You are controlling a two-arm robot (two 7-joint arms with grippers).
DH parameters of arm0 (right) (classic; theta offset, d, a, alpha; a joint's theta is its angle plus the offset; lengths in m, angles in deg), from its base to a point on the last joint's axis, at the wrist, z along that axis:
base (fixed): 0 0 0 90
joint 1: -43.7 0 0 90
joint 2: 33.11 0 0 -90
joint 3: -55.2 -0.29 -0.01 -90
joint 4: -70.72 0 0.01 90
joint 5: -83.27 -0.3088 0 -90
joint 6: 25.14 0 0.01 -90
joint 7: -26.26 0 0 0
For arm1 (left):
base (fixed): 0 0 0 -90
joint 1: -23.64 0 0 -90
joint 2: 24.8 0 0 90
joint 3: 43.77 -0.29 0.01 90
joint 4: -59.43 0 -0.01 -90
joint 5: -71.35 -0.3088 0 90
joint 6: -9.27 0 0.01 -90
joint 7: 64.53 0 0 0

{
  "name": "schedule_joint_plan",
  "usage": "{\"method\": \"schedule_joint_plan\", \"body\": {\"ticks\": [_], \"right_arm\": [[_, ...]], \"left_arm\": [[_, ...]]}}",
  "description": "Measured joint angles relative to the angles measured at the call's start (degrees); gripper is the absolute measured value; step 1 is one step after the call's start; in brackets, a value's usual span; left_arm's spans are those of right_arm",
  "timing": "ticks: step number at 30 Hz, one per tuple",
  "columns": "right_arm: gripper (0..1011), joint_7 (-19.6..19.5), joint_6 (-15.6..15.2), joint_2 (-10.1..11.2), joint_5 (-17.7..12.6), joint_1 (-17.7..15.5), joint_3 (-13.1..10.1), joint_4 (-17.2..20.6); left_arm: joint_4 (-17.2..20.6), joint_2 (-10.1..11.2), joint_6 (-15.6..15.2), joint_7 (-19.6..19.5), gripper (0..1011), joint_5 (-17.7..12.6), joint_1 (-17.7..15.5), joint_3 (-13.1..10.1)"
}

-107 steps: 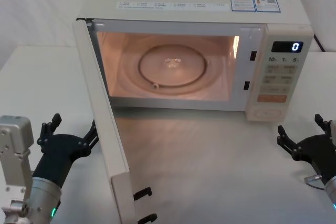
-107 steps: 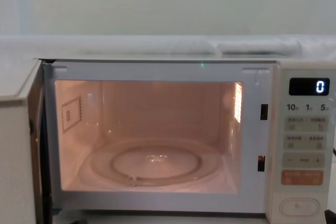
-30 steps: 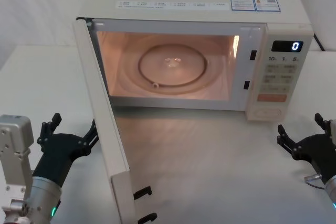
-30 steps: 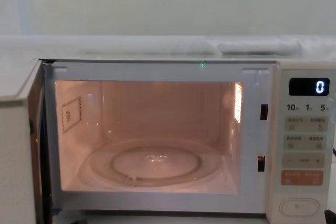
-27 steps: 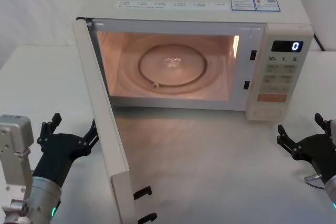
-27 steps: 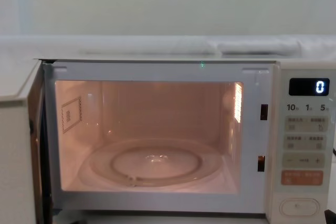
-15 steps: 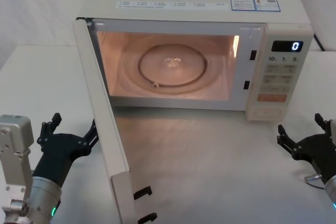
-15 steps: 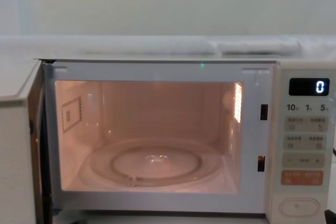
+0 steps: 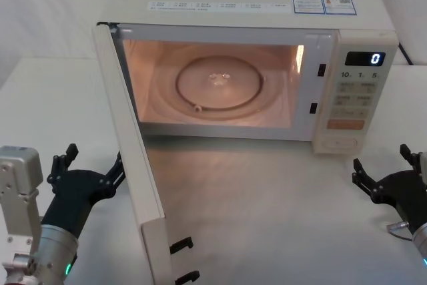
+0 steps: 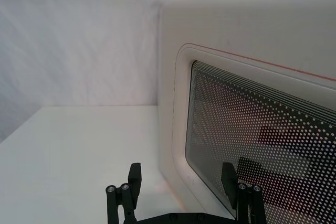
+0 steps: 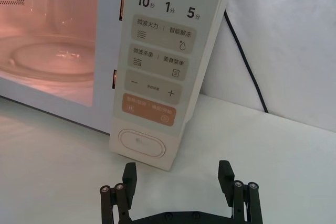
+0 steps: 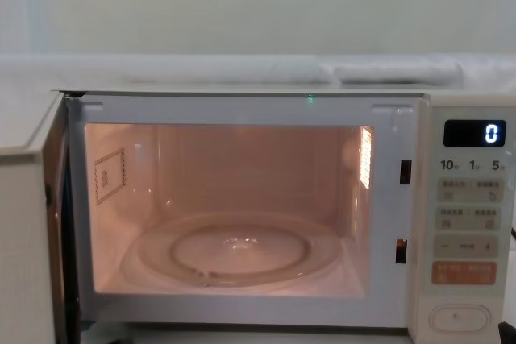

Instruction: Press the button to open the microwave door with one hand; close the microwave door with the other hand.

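Standing wide open: door [image 9: 130,158] of lit microwave [image 9: 267,18]. Spread apart, holding nothing: left gripper [image 9: 90,168] at 8 o'clock, right gripper [image 9: 381,168] at 4 o'clock, near button [image 11: 142,144].

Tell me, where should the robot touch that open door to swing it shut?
Probably on the microwave door's outer face, near its free edge, far from the hinge. The open left gripper sits beside that face, so a sideways push toward the microwave fits better than a pinch.
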Motion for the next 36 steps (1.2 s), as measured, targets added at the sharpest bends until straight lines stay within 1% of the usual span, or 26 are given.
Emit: {"method": "schedule_joint_plan", "body": {"ticks": [17,20,22,25,27,30,31,32,33,35,36], "right_arm": [[1002,0.0,0.0,0.0,0.0,0.0,0.0,0.0],[1002,0.0,0.0,0.0,0.0,0.0,0.0,0.0],[1002,0.0,0.0,0.0,0.0,0.0,0.0,0.0],[1002,0.0,0.0,0.0,0.0,0.0,0.0,0.0],[1002,0.0,0.0,0.0,0.0,0.0,0.0,0.0],[1002,0.0,0.0,0.0,0.0,0.0,0.0,0.0],[1002,0.0,0.0,0.0,0.0,0.0,0.0,0.0],[1002,0.0,0.0,0.0,0.0,0.0,0.0,0.0],[1002,0.0,0.0,0.0,0.0,0.0,0.0,0.0],[1002,0.0,0.0,0.0,0.0,0.0,0.0,0.0],[1002,0.0,0.0,0.0,0.0,0.0,0.0,0.0]], "left_arm": [[0.0,0.0,0.0,0.0,1001,0.0,0.0,0.0],[0.0,0.0,0.0,0.0,961,0.0,0.0,0.0],[0.0,0.0,0.0,0.0,910,0.0,0.0,0.0],[0.0,0.0,0.0,0.0,862,0.0,0.0,0.0],[0.0,0.0,0.0,0.0,775,0.0,0.0,0.0],[0.0,0.0,0.0,0.0,710,0.0,0.0,0.0],[0.0,0.0,0.0,0.0,658,0.0,0.0,0.0],[0.0,0.0,0.0,0.0,639,0.0,0.0,0.0],[0.0,0.0,0.0,0.0,578,0.0,0.0,0.0],[0.0,0.0,0.0,0.0,536,0.0,0.0,0.0],[0.0,0.0,0.0,0.0,491,0.0,0.0,0.0]]}}
